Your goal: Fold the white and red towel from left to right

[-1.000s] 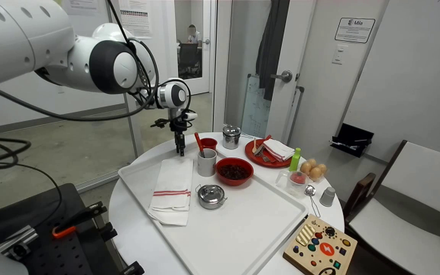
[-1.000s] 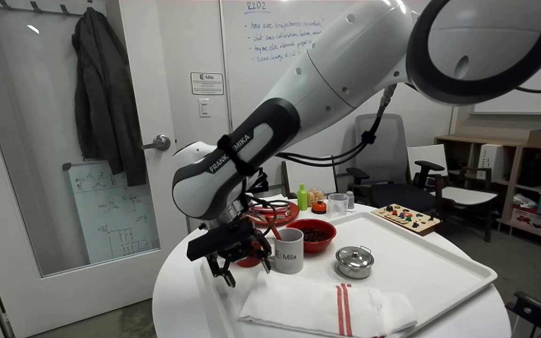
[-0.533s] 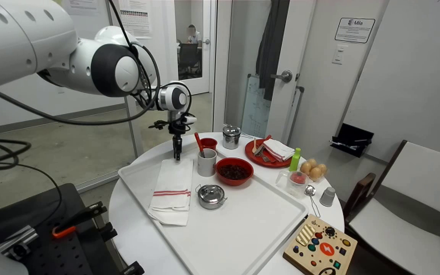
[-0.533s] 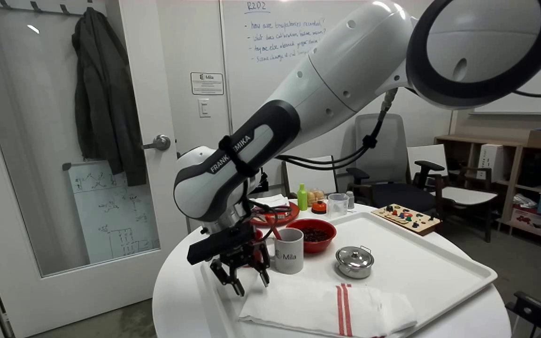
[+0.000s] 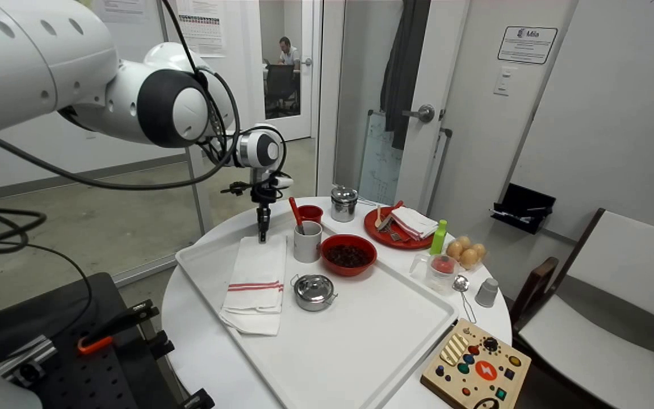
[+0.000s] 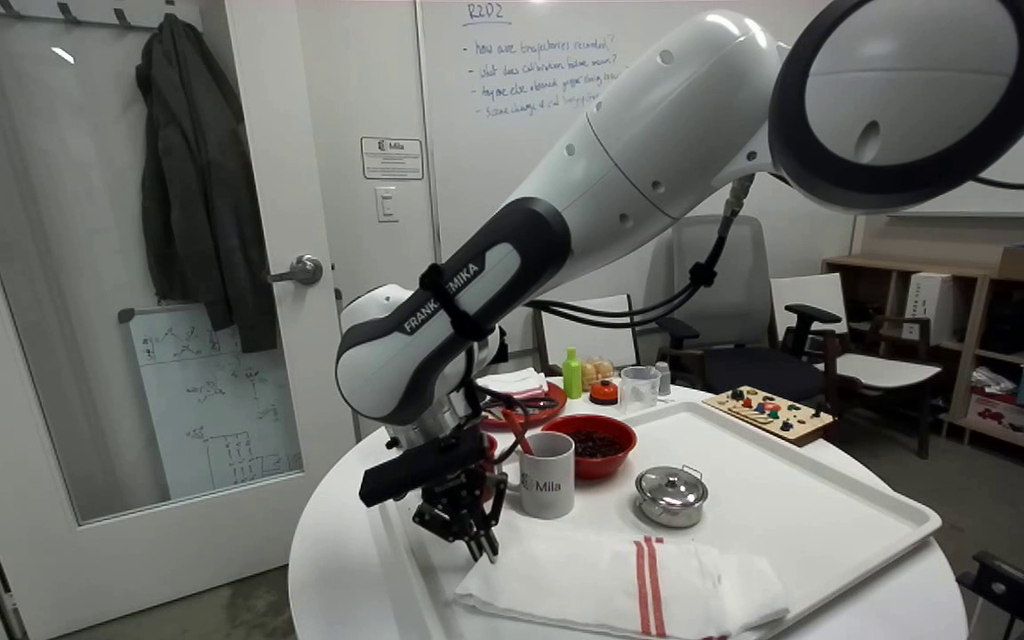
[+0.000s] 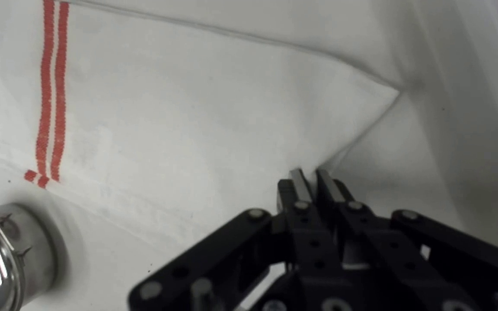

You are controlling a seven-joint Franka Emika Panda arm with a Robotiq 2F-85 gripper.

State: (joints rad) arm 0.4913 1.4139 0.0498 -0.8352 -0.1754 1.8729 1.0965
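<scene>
The white and red towel lies as a long flat rectangle on the white tray, its red stripes across it in both exterior views. My gripper points down at a slant at the towel's end farthest from those stripes. In the wrist view the gripper has its fingers drawn nearly together, with a narrow strip of white cloth at the towel's edge between the tips. Little of the pinched fold shows, as the black fingers cover it. The towel otherwise rests flat, one corner slightly raised.
A grey mug with a red-handled utensil stands close beside the gripper. Near it are a red bowl of dark bits and a lidded metal pot. The raised tray rim runs alongside the towel. Behind is a red plate.
The gripper has come down to the towel's end, and its fingers have gone from wide apart to nearly together on the cloth. The towel's near edge has shifted very slightly.
</scene>
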